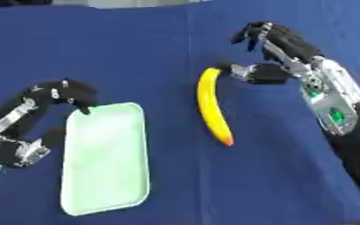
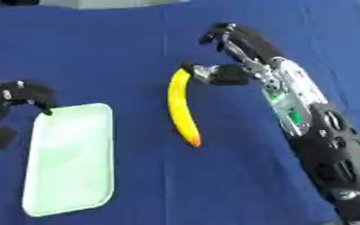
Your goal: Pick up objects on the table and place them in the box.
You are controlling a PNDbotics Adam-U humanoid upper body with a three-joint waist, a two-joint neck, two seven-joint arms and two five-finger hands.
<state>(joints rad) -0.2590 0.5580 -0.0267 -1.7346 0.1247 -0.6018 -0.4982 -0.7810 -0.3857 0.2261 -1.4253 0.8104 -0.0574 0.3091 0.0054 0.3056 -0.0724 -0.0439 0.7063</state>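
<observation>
A yellow banana [image 1: 212, 108] is seen lying on the blue tablecloth [image 1: 152, 52] in the middle of the frame, its dark stem end toward the top and its orange-tinted tip toward the bottom. The right hand [image 1: 271, 52], entering from the right edge, is held at the stem end with its fingers spread above and its thumb just beside or touching the stem; nothing is gripped by it. At the lower left a pale green tray [image 1: 106, 158], evidently the box meant in the task, lies flat and well apart from the banana. The left hand [image 1: 60, 94] is set at the tray's upper left corner with its fingers curled well above the rim, which is not pinched. A slip is judged the main risk: a closure on the narrow stem alone could let the long fruit swing or roll away. The tray could also be shifted if the left hand moves. The contact between thumb and stem is hard to make out, the tray's depth cannot be judged, and both forearms are cut off by the frame edges.
</observation>
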